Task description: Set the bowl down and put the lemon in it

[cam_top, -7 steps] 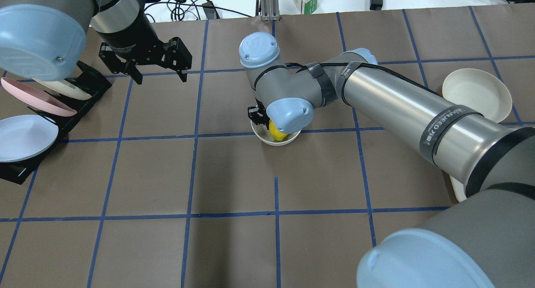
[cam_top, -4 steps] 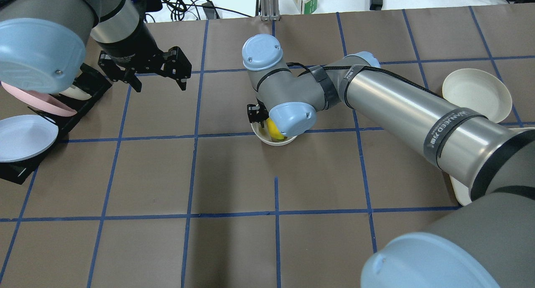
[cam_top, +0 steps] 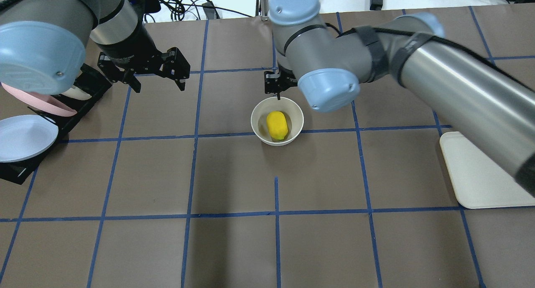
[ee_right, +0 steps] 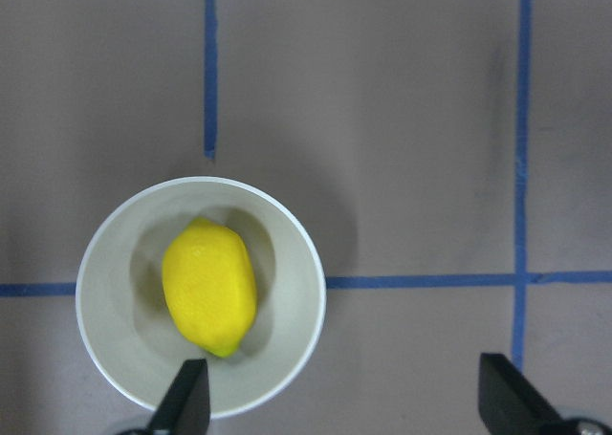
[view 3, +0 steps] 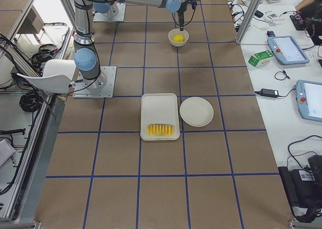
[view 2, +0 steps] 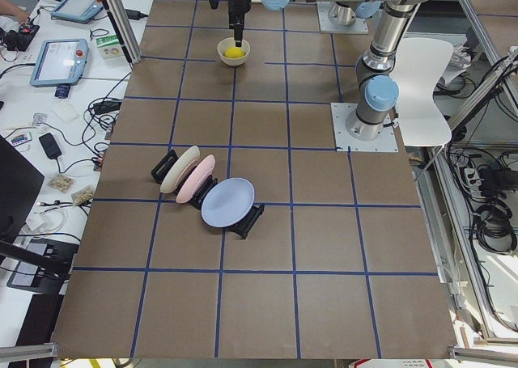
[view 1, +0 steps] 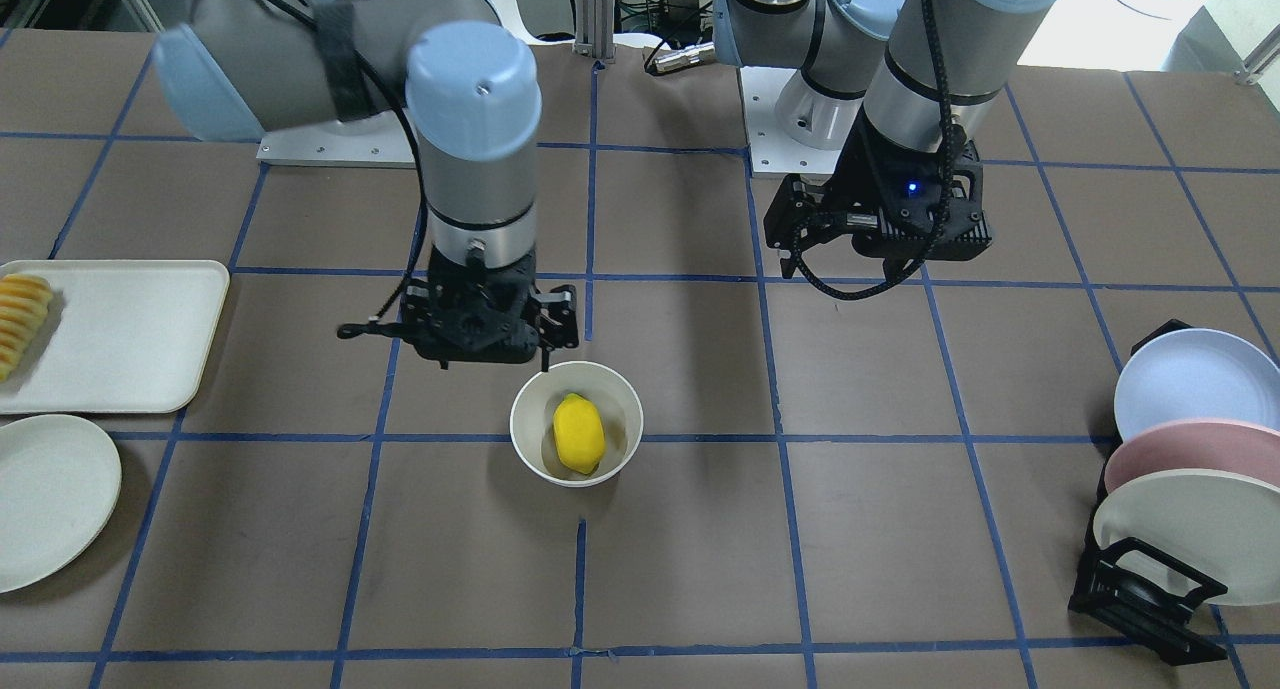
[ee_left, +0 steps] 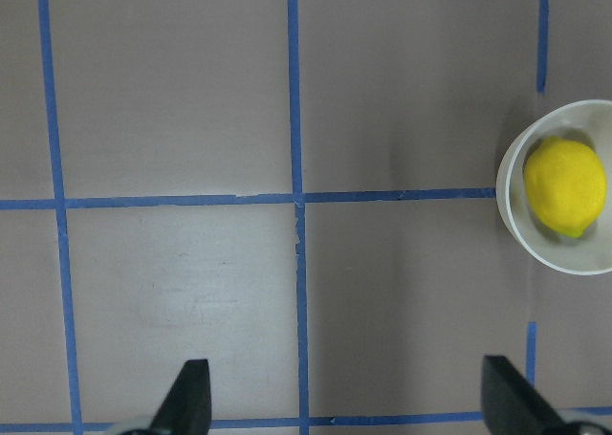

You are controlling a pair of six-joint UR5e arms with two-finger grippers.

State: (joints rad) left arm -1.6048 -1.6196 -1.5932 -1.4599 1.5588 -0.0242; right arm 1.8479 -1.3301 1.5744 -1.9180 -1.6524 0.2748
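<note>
The off-white bowl point(cam_top: 257, 120) stands upright near the table's middle, with the yellow lemon point(cam_top: 277, 125) lying inside it. Both also show in the front view, bowl point(view 1: 622, 409) and lemon point(view 1: 578, 433), and in the right wrist view, bowl point(ee_right: 296, 263) and lemon point(ee_right: 208, 285). My right gripper point(cam_top: 278, 87) is open and empty, raised just beyond the bowl's far rim; it shows in the front view point(view 1: 492, 359) too. My left gripper point(cam_top: 159, 84) is open and empty, hovering well to the left of the bowl. The left wrist view shows the bowl point(ee_left: 512, 210) at its right edge.
A black rack with blue, pink and cream plates point(view 1: 1190, 469) stands at the left end of the table. A white tray point(view 1: 120, 339) with pale sliced food point(view 1: 20, 314) and a flat off-white plate point(view 1: 45, 499) lie at the right end.
My right arm has risen and drawn back from the bowl toward the far side. The lemon stays in the bowl, now fully in view. My left gripper has barely moved.
</note>
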